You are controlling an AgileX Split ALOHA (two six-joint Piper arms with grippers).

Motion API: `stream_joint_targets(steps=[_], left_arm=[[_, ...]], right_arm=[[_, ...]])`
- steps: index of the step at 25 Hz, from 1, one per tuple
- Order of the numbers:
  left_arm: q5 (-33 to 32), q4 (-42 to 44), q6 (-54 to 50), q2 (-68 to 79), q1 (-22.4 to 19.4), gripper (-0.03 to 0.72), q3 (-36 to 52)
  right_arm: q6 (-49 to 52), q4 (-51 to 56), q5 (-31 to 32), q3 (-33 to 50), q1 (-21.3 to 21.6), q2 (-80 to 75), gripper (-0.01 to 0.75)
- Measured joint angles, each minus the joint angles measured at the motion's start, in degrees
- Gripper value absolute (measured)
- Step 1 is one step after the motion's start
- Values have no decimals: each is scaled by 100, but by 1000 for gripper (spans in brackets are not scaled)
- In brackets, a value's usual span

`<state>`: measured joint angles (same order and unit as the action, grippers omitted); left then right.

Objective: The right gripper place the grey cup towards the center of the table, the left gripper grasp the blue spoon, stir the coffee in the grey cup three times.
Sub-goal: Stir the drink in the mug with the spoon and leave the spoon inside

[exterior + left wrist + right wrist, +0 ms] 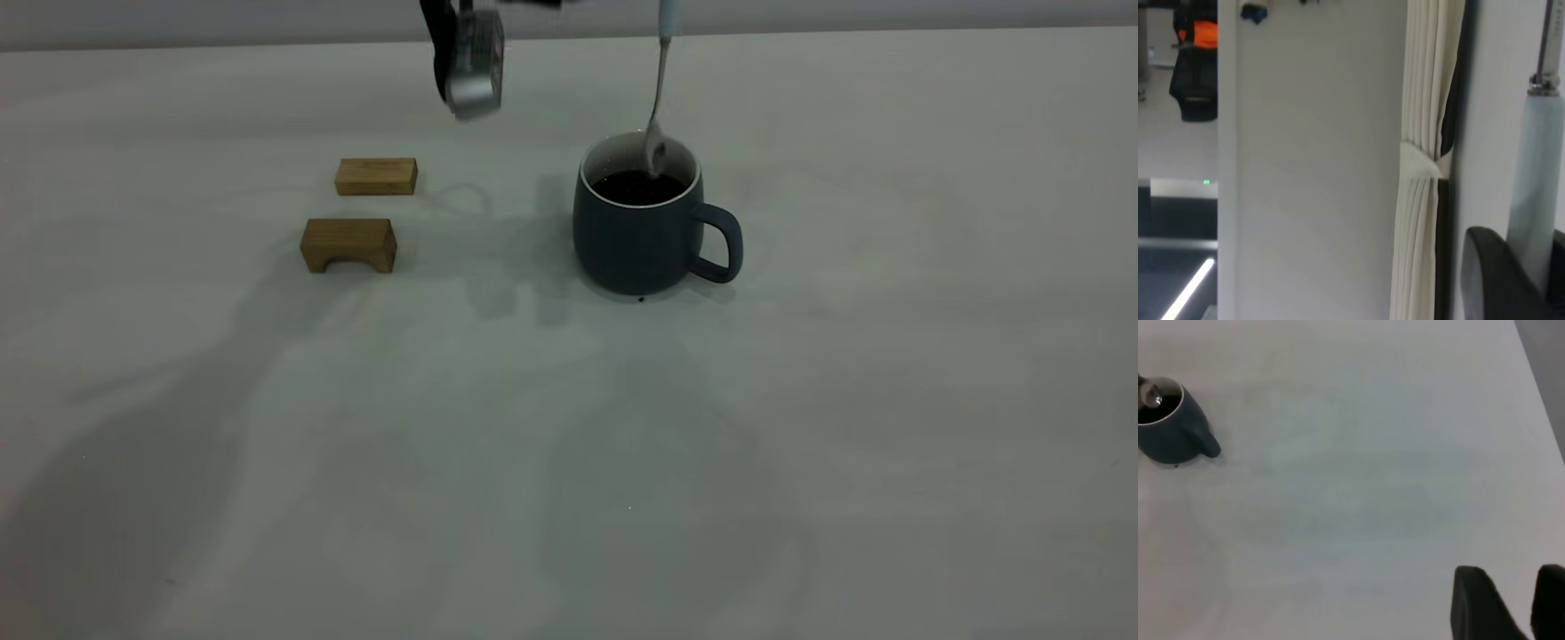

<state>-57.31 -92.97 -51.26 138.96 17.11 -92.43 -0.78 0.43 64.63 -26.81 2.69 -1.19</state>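
1. Nearest the outside camera lies a broad bare stretch of the table (569,498), pale and matte, running to the lower edge with shadows across it.
2. The grey cup (640,236) stands upright near the table's middle, a little right of centre, its loop handle pointing to the view's right. A tiny dark speck lies on the table just below its base.
3. The coffee (637,187) sits flat and dark inside the white rim.
4. The blue spoon (659,84) hangs almost upright, its long axis close to vertical and leaning slightly. Its metal bowl is down inside the cup at the far side of the rim, and its pale handle runs up past the top edge.
5. The left gripper (1531,280) is closed on the spoon's pale handle in its wrist view; one dark finger (1495,277) presses against the handle low down, and the metal neck points away from it.
6. In the outside view only a silver-grey block of the left arm shows, at the top edge, up and left of the cup.
7. The right gripper (1508,603) hovers well apart from the cup, over bare table near the table's edge, its two dark fingers slightly parted with nothing between them.
8. Two wooden blocks (364,213) lie left of the cup, well apart from it, one behind the other.
9. Open room surrounds the cup on every side.
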Motion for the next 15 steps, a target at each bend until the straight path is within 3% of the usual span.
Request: stream_joint_targets(steps=[15], left_arm=[[706,-72,1386,427,6,162,0]], right_arm=[[-6,0,0,0,0,0,238]])
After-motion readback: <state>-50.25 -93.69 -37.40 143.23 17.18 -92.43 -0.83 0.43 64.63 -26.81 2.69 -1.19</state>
